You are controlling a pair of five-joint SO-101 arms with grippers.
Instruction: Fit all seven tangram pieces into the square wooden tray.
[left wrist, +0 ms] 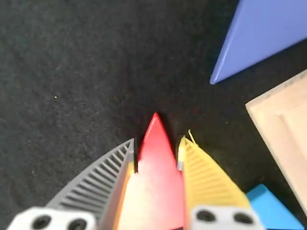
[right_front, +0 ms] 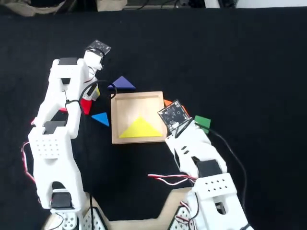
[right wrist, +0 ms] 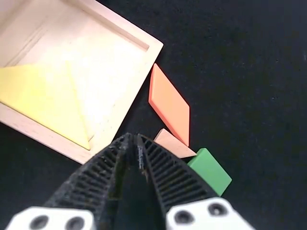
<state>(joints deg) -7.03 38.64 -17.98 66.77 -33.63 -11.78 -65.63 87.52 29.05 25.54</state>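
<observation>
My left gripper (left wrist: 157, 143) is part open around a red triangle (left wrist: 156, 167), whose tip pokes out past the grey and yellow fingers just over the black table. This is left of the square wooden tray (right_front: 136, 97). A large yellow triangle (right_front: 140, 128) lies in the tray's near half. My right gripper (right wrist: 136, 146) hangs shut on nothing above the tray's right near corner (right wrist: 108, 136). Beside that corner lie an orange parallelogram (right wrist: 170, 103), a pale tan piece (right wrist: 172, 143) and a green square (right wrist: 209, 170).
A dark blue triangle (right_front: 122, 83) lies at the tray's far left corner, and a small light blue triangle (right_front: 100, 118) lies left of the tray. Red and white cables (right_front: 165, 179) trail by the right arm's base.
</observation>
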